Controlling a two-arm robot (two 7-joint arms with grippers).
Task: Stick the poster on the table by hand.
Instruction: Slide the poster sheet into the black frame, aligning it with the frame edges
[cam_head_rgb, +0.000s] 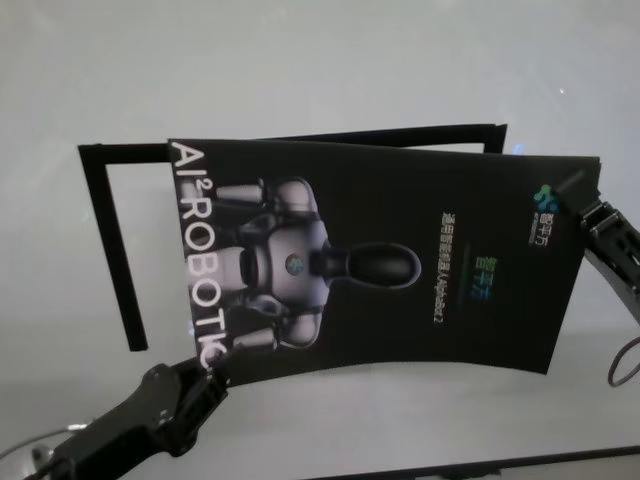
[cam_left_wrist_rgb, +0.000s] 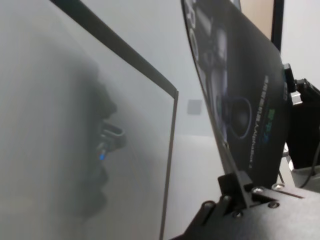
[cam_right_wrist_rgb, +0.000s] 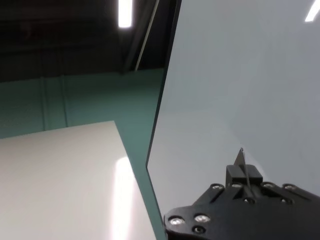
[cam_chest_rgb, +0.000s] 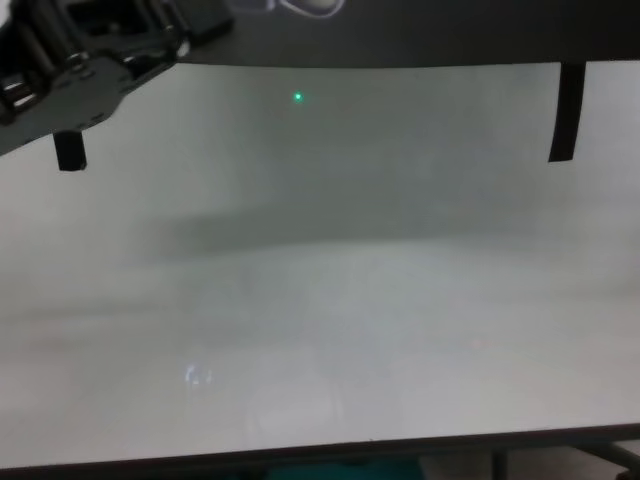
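Note:
The poster (cam_head_rgb: 400, 250), a black sheet with a grey robot picture and white lettering, hangs slightly bowed above the pale table (cam_head_rgb: 300, 60), held at two opposite corners. My left gripper (cam_head_rgb: 213, 362) is shut on its near left corner; the left wrist view shows the fingers (cam_left_wrist_rgb: 240, 187) clamping the sheet's edge (cam_left_wrist_rgb: 250, 100). At the far right corner, my right gripper (cam_head_rgb: 585, 205) is shut on it too, and the right wrist view shows that gripper (cam_right_wrist_rgb: 242, 172) pinching the thin edge. Seen from the chest, the poster's lower edge (cam_chest_rgb: 400, 30) floats over the table (cam_chest_rgb: 320, 300).
A black outline (cam_head_rgb: 110, 240) marks the table behind the poster's left and far sides, with a corner (cam_left_wrist_rgb: 176, 92) in the left wrist view. Two black tape strips (cam_chest_rgb: 565, 110) (cam_chest_rgb: 69, 150) below the poster in the chest view are the outline's ends. The table's right edge (cam_right_wrist_rgb: 160, 100) has a teal wall beyond it.

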